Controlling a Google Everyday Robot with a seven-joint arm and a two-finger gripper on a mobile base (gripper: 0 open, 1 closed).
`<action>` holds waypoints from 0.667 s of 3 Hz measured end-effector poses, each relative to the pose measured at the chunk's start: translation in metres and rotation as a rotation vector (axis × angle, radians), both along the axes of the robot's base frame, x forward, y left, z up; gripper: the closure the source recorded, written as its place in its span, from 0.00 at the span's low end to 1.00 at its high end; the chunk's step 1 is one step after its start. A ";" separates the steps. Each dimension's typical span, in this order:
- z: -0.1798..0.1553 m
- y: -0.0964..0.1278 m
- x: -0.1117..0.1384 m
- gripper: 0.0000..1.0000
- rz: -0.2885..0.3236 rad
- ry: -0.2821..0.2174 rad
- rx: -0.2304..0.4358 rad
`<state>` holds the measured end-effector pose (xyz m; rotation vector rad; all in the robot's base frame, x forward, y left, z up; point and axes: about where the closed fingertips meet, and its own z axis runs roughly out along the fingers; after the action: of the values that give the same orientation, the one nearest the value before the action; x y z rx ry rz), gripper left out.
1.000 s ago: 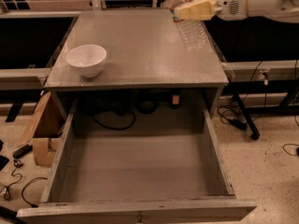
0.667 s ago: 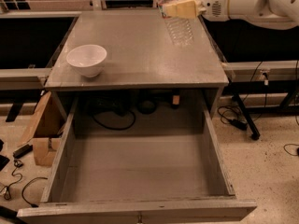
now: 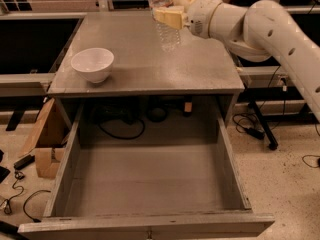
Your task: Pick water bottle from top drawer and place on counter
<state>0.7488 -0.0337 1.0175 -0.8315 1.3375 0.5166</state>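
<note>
The clear ribbed water bottle (image 3: 165, 26) is held upright over the middle of the grey counter (image 3: 140, 64), its base at or just above the surface. My gripper (image 3: 169, 13) reaches in from the right and is shut on the bottle's upper middle, covering its label. The white arm (image 3: 260, 26) extends to the right edge. The top drawer (image 3: 145, 184) is pulled wide open below the counter and holds cables and small items at its back.
A white bowl (image 3: 93, 64) sits on the counter's left side. Cables and a small bottle lie in the back of the drawer. A cardboard box (image 3: 45, 139) and cords are on the floor at left; black tables stand on both sides.
The gripper has carried the bottle leftward over the counter, from near the right edge toward the middle, and the arm has followed.
</note>
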 end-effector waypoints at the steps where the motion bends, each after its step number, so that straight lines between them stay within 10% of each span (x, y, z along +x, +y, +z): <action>1: 0.003 0.007 0.015 1.00 -0.065 -0.067 0.069; 2: 0.005 0.009 0.028 1.00 -0.126 -0.074 0.100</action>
<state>0.7764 -0.0249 1.0229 -0.6730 1.2761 0.4457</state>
